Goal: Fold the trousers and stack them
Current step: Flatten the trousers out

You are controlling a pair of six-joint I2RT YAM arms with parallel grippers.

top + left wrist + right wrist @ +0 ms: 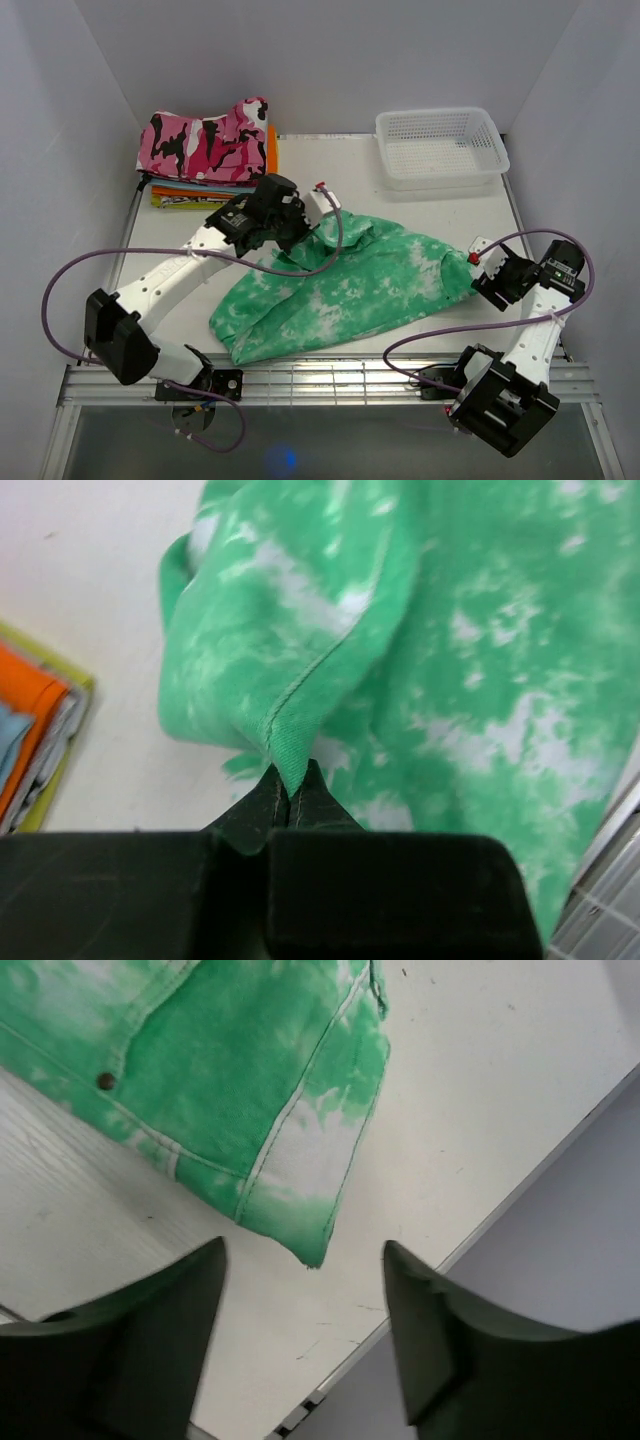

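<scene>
Left gripper (pixel 290 792): clenched on a thin seam fold of the trousers (pixel 470 680), holding it up off the table (pixel 90 630).
Right gripper (pixel 303 1255): spread wide, grasping nothing, hovering over the cloth's corner near the table's right edge.
Trousers: bunched across mid-table, with the near hem at the front edge.
Slip risk: the pinch looks narrow, so a sharp pull could tug the seam free.
Drag risk: the right end is unheld, so I'd expect the cloth to slide and crumple rather than fold.
Snag risk: the cable (pixel 340 235) lies over the cloth.
</scene>
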